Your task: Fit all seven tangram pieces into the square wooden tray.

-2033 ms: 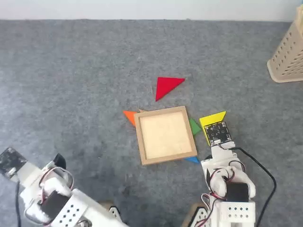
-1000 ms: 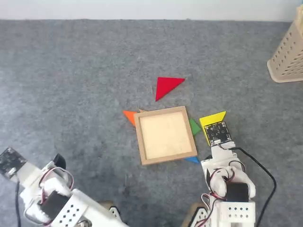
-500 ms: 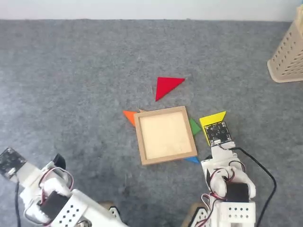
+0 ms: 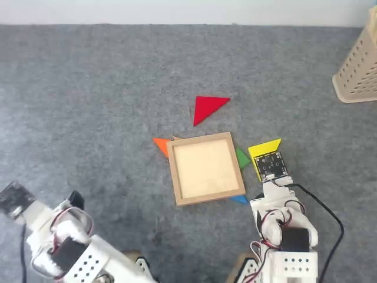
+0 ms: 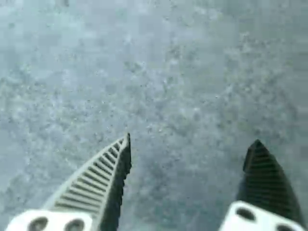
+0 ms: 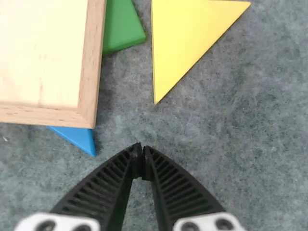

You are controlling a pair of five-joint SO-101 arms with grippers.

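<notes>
High view shows almost no change in the last two seconds. The left arm's wrist has shifted only a little at the near-left corner of the counter (image 4: 88, 88), and the right arm has stayed where it was. The square wooden tray (image 4: 203, 139) is still empty, and no piece has moved. The red triangle (image 4: 207, 108) lies beyond the tray, apart from it. The orange piece (image 4: 161, 144) touches the tray's far-left corner. The green piece (image 4: 241, 157) lies against its right side and the blue piece (image 4: 239, 200) at its near edge, by the near-right corner, and both seem partly tucked under the rim. The yellow triangle (image 4: 264, 149) lies just beside the green one. I judge that the task has not really begun, because no piece is grasped or placed. The right tool (image 6: 141, 151) has its jaws closed together and holds nothing. It hangs over bare counter, between the tip of the blue piece and the sharp corner of the yellow triangle, near both but touching neither, with the tray's near-right corner just beside it. The left tool (image 5: 192, 139) stands wide open over bare counter, well apart from the tray and from every piece.
</notes>
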